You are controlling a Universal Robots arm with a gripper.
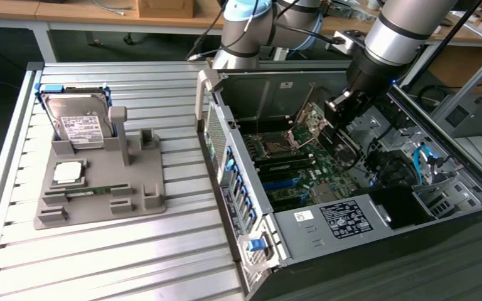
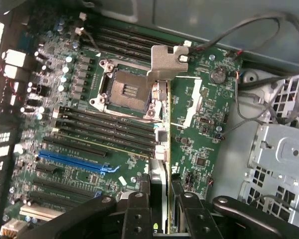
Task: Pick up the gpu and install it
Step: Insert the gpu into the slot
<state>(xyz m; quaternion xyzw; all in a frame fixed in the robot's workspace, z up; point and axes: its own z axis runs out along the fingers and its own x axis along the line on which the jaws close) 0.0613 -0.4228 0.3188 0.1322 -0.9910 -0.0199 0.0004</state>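
Observation:
The gpu (image 2: 160, 130) hangs edge-on between my fingers (image 2: 138, 209), its silver bracket (image 2: 167, 60) at the far end. My gripper (image 2: 162, 199) is shut on the gpu, holding it above the motherboard (image 2: 199, 129), over the area beside the empty processor socket (image 2: 124, 90). In the exterior view the gripper (image 1: 336, 118) is lowered inside the open computer case (image 1: 325, 219), with the gpu (image 1: 311, 123) tilted just to its left over the motherboard (image 1: 295, 166). Dark and blue expansion slots (image 2: 72, 162) lie off to one side of the card.
A grey holder (image 1: 98, 188) on the ribbed table carries a hard drive (image 1: 78, 122), a processor (image 1: 68, 172) and a memory stick (image 1: 98, 189). Black cables (image 2: 269, 64) and a metal drive cage (image 2: 276, 164) crowd the case beside the board.

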